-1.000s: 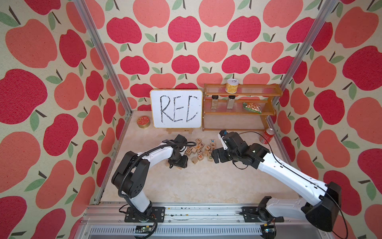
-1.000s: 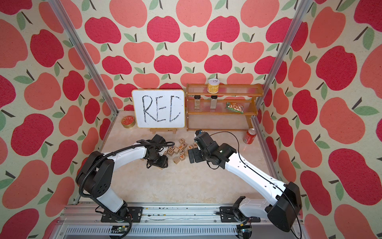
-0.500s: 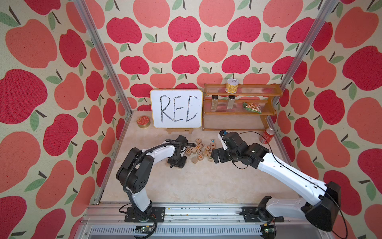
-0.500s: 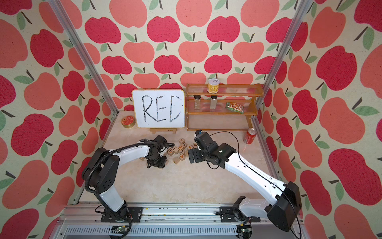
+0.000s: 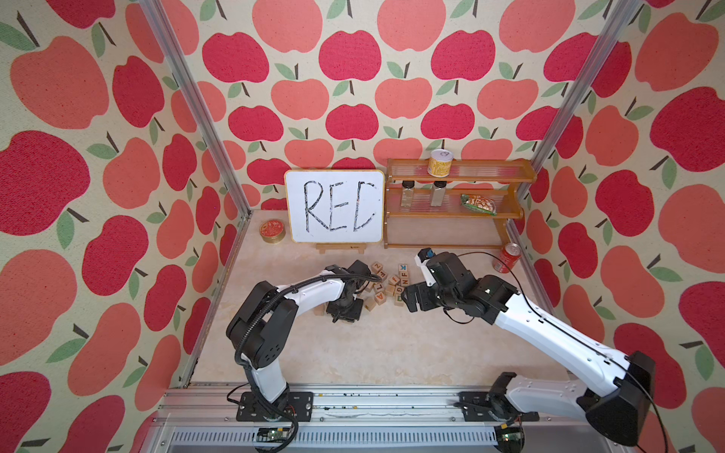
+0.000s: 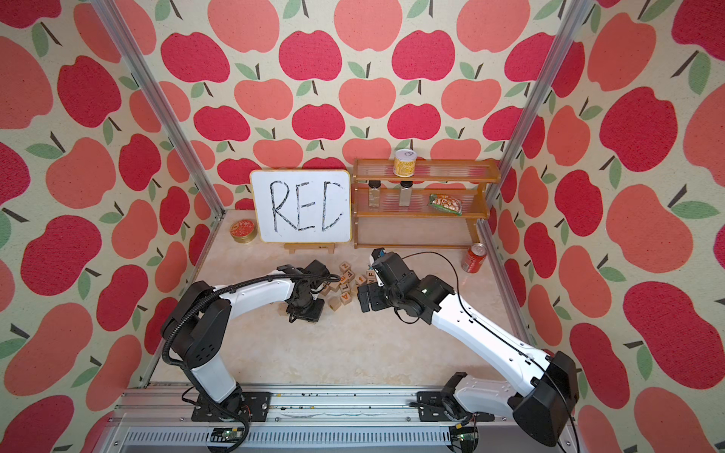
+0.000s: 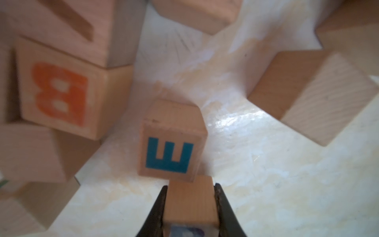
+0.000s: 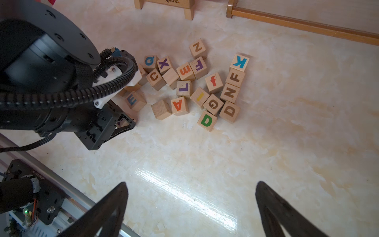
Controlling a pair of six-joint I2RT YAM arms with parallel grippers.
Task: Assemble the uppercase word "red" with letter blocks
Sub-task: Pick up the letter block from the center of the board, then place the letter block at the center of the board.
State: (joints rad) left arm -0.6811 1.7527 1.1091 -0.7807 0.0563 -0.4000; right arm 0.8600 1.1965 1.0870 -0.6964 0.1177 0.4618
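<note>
My left gripper (image 7: 190,185) is shut on a light-wood letter block (image 7: 190,203) down on the table. A purple print shows on the block's near face, too blurred to read. The blue E block (image 7: 172,141) (image 8: 134,100) stands just ahead of the held one, touching its corner. The green D block (image 8: 207,121) (image 5: 399,299) lies at the near edge of the pile, below my right gripper (image 8: 191,183). That gripper hangs open and empty above bare table. In both top views the left gripper (image 5: 345,310) (image 6: 304,308) sits at the pile's left edge and the right gripper (image 5: 410,300) (image 6: 365,300) at its right.
Several other letter blocks (image 8: 184,71) crowd the pile, among them an orange B (image 7: 59,92) and a brown D (image 8: 229,111). One block (image 5: 319,310) lies left of the left gripper. At the back stand a whiteboard (image 5: 334,206), a wooden shelf (image 5: 455,213), a red can (image 5: 508,257) and a round tin (image 5: 272,231).
The left gripper has closed on the block at the pile's left edge, and its arm has shifted slightly. The right arm has also shifted slightly.
</note>
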